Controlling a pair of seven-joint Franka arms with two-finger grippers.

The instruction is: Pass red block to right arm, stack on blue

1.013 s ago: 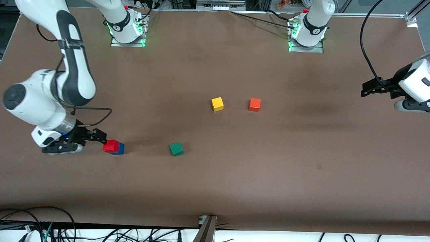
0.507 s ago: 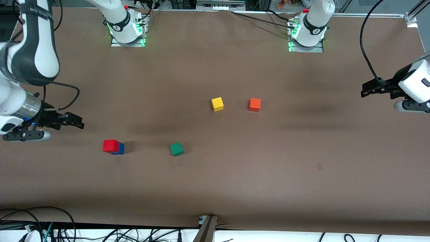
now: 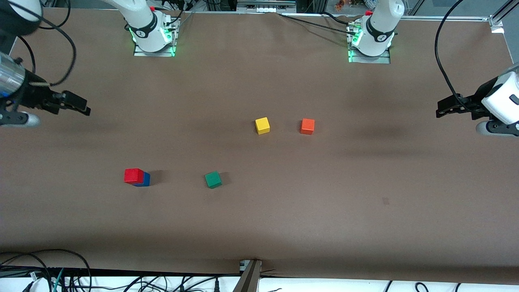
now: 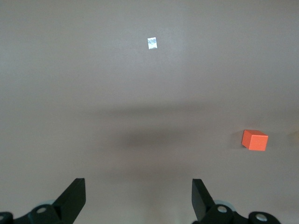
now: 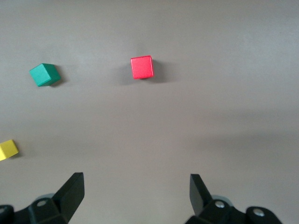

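Red block [image 3: 133, 175] stacked on blue cube [image 3: 145, 179], near green cube [image 3: 213, 179]. Right end effector [image 3: 77, 103] and left end effector [image 3: 445, 108] fully open, empty, above surface [image 3: 284, 211] ends.

Five cubes [image 3: 262, 125] (red, blue, green, yellow, orange), two arms [image 3: 500, 106].

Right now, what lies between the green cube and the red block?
Nothing: in the front view only bare brown table separates the green cube from the red block, which sits on the blue cube.
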